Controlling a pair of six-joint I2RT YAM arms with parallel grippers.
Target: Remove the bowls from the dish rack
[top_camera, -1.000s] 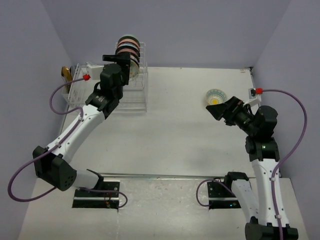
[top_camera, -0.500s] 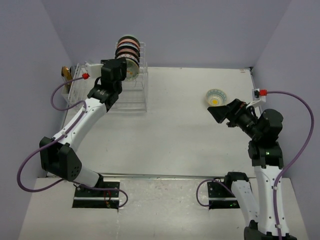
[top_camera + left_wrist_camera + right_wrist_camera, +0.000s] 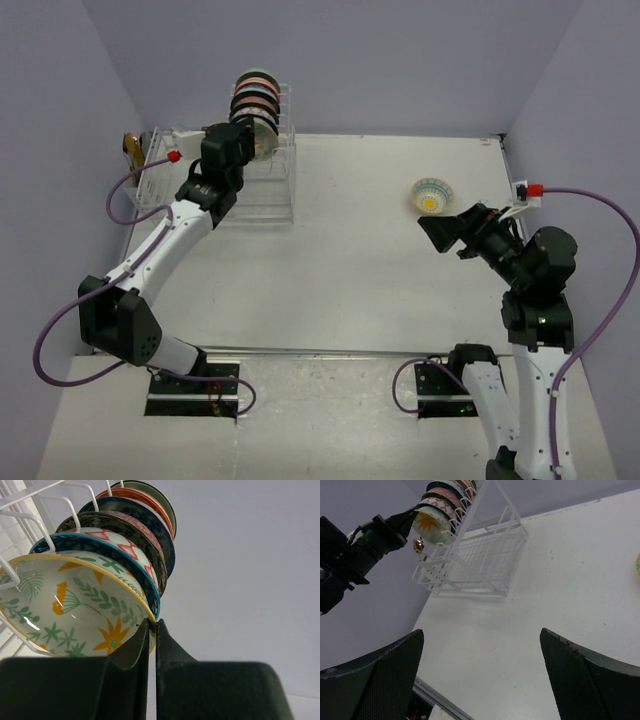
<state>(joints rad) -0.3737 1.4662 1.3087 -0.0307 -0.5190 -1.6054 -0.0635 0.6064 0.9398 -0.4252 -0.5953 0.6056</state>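
The white wire dish rack (image 3: 268,192) stands at the table's far left, and its tall slotted tower holds several patterned bowls (image 3: 256,95) on edge. My left gripper (image 3: 252,137) is up at the tower, shut on the yellow rim of the nearest bowl (image 3: 70,605), white with orange flowers and green leaves. The left wrist view shows both fingertips pinching that rim (image 3: 152,623), with the other bowls (image 3: 135,525) lined up behind it. One more bowl (image 3: 432,194) sits on the table at the far right. My right gripper (image 3: 440,232) hovers just in front of that bowl, open and empty (image 3: 480,645).
A small golden-brown object (image 3: 131,146) sits at the rack's left end. In the right wrist view the rack (image 3: 480,560) and my left arm (image 3: 360,550) are far off, with bare white table (image 3: 520,625) in between. Purple walls close in the table on the left, back and right.
My left gripper has stayed up at the tower and closed on the flowered bowl's rim. The right arm has risen a little, still in front of the bowl on the table.
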